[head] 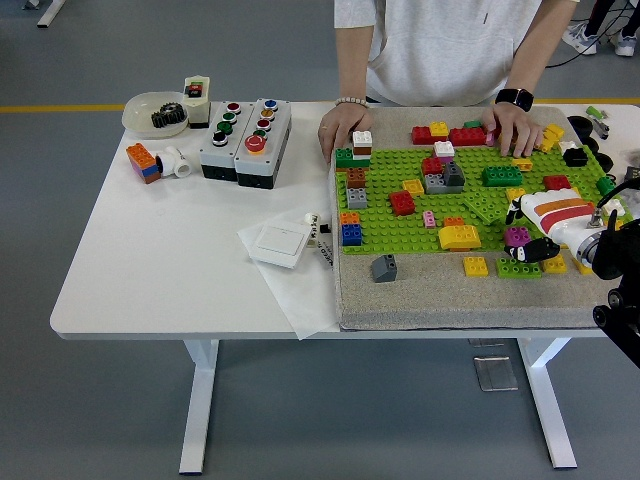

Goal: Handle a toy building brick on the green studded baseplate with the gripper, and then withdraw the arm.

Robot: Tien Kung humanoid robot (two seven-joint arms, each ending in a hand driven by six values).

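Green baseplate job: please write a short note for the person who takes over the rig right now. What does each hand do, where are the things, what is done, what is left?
Right hand: at the right edge of the green baseplate, fingers spread around the purple brick; no firm grasp visible, I read it as open.
Left hand: not in view.
Person: both hands rest on the far edge of the grey mat, steadying it.
Other bricks: scattered over the plate; a green brick and yellow brick lie on the mat beside the hand.
Done: arm is at the brick.
Left: handle the brick, then withdraw the arm.
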